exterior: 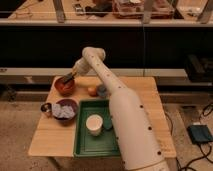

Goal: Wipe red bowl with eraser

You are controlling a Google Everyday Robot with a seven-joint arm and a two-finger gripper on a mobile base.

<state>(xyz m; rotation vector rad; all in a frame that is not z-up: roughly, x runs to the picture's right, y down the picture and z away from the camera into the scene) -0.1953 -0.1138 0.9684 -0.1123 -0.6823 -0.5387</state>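
While arm (95, 59) slopes down (elbow high), jaws overhang red bowl (65, 87).

Scene is lit warm and fairly dim, w/ light from overhead. Table top (145, 102) is evenly lit, no hard shadows. Bkgd behind it is left near black. Brightest area is given by the cream arm (125, 117), w/ mild glare on top. Gripper (68, 78), over red bowl (64, 88) at back-left, is rendered dark, low contrast.
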